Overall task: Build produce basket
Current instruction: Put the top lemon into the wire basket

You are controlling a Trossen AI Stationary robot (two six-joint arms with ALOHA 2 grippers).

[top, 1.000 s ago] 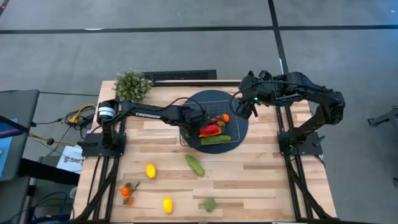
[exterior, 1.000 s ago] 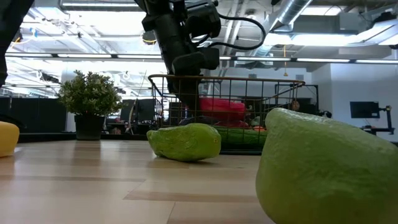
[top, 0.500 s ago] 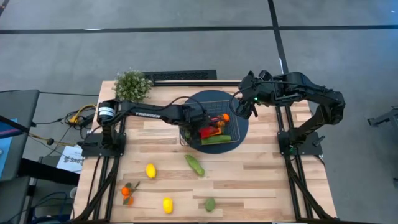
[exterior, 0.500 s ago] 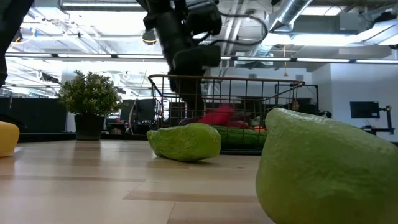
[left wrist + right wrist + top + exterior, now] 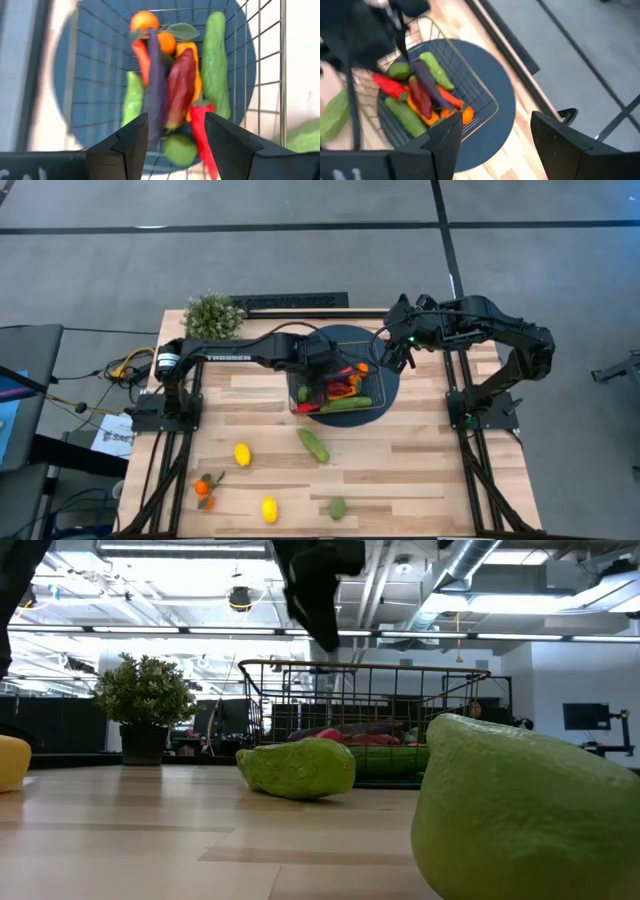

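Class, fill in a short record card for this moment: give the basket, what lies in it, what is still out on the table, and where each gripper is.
Basket: dark wire basket on round dark blue mat
Inside: red peppers, purple eggplant, green cucumber, small oranges
Loose on wooden table: green cucumber, two yellow lemons, lime, oranges
Left gripper: open, above basket
Right gripper: open, beside mat
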